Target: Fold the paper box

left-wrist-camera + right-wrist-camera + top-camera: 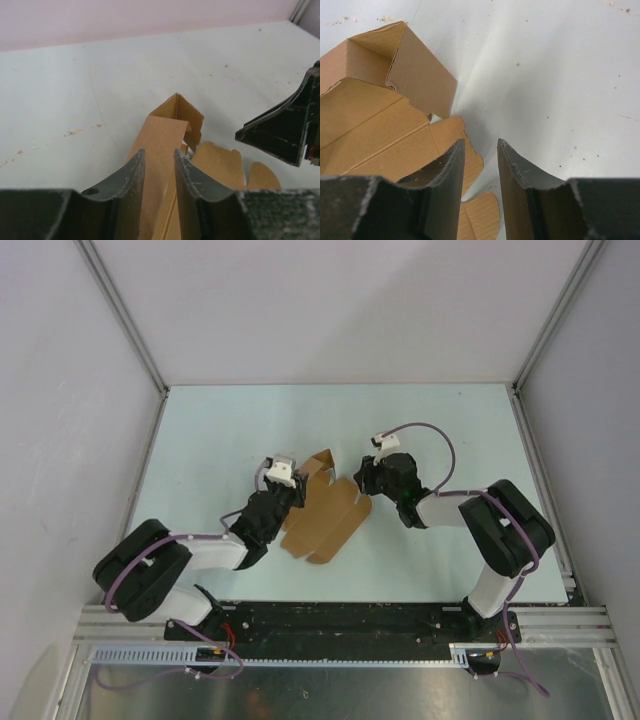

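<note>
The paper box (pixel 325 520) is a tan cardboard sheet lying partly folded in the middle of the table, between my two arms. One corner of it stands up at the far end (pixel 177 107). My left gripper (pixel 160 152) sits at its left edge, and a raised strip of cardboard fills the gap between its fingers. Over the box's right edge my right gripper (pixel 481 142) is open. Only bare table and the tip of a rounded flap (pixel 480 212) show between its fingers. The upright corner walls (pixel 420 75) rise to that gripper's left.
The pale table (pixel 200 440) is closed in by white walls with metal posts at the back corners. The right gripper's black body (pixel 285 130) juts into the left wrist view, close to the box's flaps. Both arm bases are bolted to the black rail (pixel 340 620) at the near edge.
</note>
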